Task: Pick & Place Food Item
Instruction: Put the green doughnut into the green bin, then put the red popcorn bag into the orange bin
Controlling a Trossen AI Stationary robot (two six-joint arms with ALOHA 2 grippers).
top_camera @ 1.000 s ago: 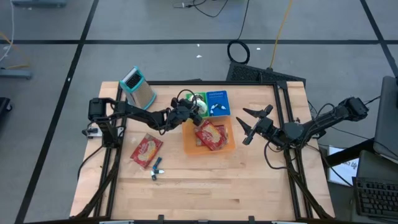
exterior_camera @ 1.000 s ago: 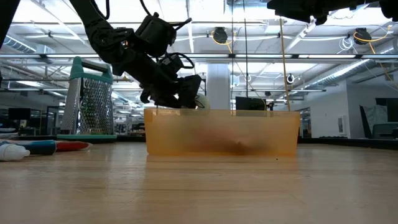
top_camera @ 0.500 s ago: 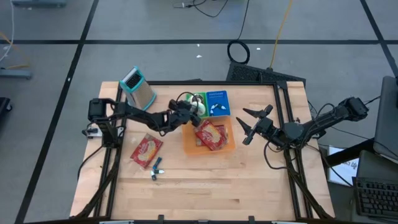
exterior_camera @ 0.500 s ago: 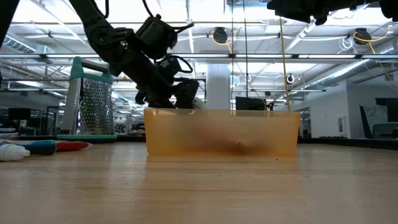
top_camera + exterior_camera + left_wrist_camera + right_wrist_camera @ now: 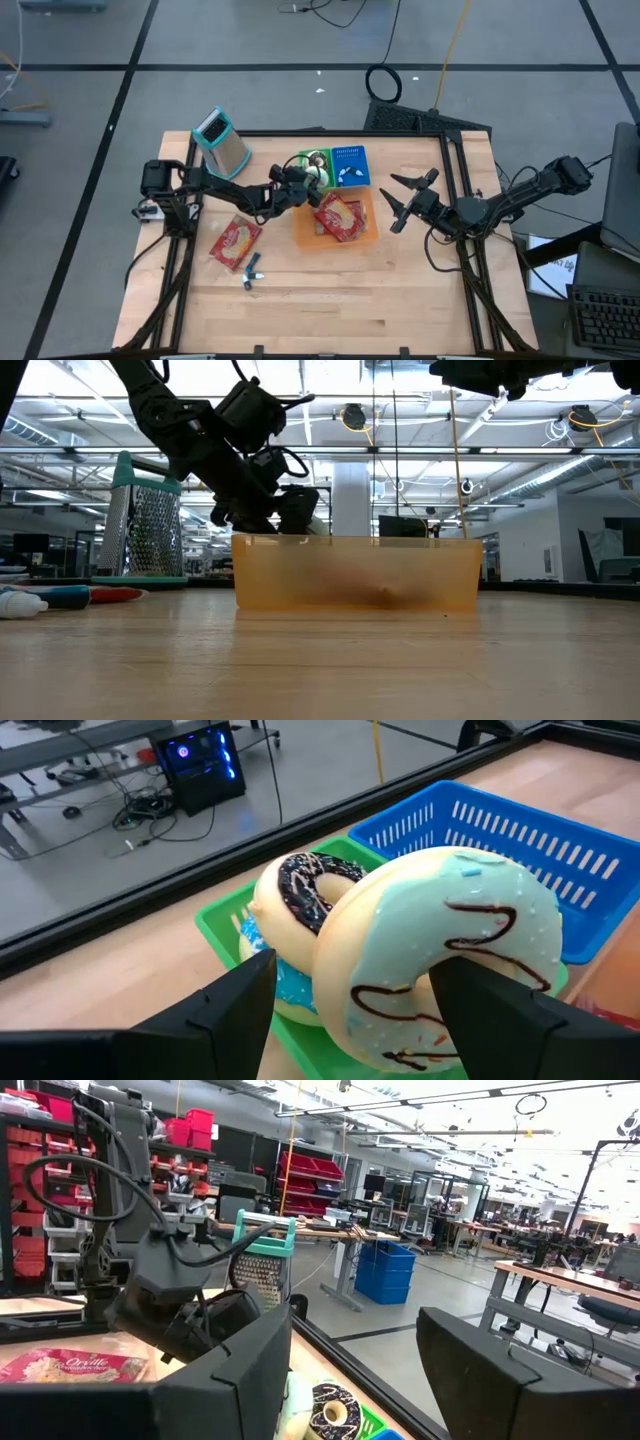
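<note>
donut: pale-blue iced ring donut with chocolate drizzle [image 5: 440, 955], soft, icing smears easily
grab: across the ring, gently
left fingers [image 5: 350, 1010]: apart, straddling it
right fingers [image 5: 404, 199]: apart, idle

On the bench [image 5: 400, 300], the tub [image 5: 303, 232] sits mid-bench with 2 packets [image 5: 340, 217] in it. Behind it stand the tray [image 5: 302, 158] of donuts [image 5: 440, 950] and, to its right, the basket [image 5: 350, 165]. The grater [image 5: 222, 140] stands far back left. A 3rd packet [image 5: 235, 242] lies left of the tub.
</note>
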